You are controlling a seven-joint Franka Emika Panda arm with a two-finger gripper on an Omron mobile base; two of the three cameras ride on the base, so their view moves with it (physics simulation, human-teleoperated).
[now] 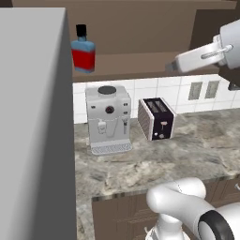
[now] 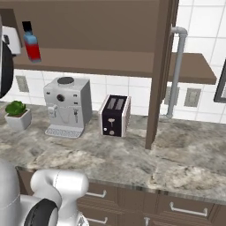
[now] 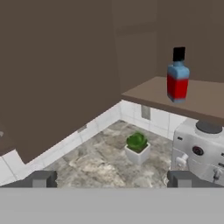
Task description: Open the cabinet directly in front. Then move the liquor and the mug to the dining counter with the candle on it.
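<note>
Your two-finger gripper (image 3: pixel 111 179) has its jaws spread wide, holding nothing. The small blue-glass liquor bottle with red label and black cap (image 3: pixel 177 76) stands upright on the open dark brown wooden cabinet's shelf (image 3: pixel 205 99), above the white coffee machine (image 1: pixel 108 119).

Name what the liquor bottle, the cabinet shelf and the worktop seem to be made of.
Liquor bottle: likely translucent blue glass, with a red label and a matte black cap. Cabinet shelf: looks like wood, flat matte brown, no visible grain. Worktop: seemingly polished stone, with grey-brown marbled veining.
</note>
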